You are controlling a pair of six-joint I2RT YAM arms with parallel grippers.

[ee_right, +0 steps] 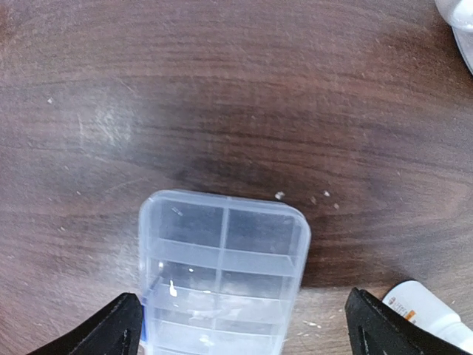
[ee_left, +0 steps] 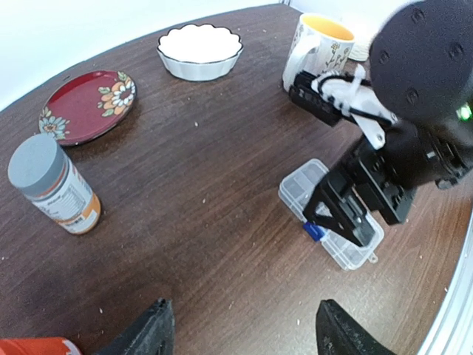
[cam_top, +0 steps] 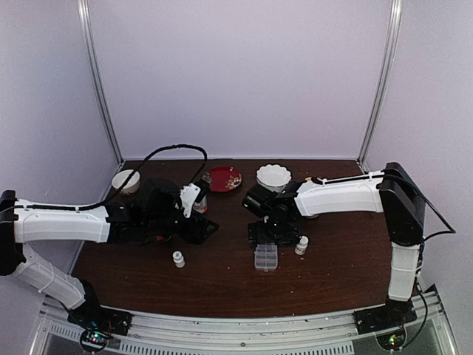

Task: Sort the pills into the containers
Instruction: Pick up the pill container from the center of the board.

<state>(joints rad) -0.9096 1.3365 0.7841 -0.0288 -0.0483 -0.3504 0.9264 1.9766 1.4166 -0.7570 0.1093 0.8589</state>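
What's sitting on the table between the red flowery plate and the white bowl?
Nothing. The left wrist view shows only bare brown table between the red plate and the white bowl.

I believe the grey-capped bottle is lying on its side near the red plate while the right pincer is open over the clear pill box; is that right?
Not quite: the left wrist view shows the grey-capped bottle standing upright near the red plate. The right pincer is indeed open over the clear pill box.
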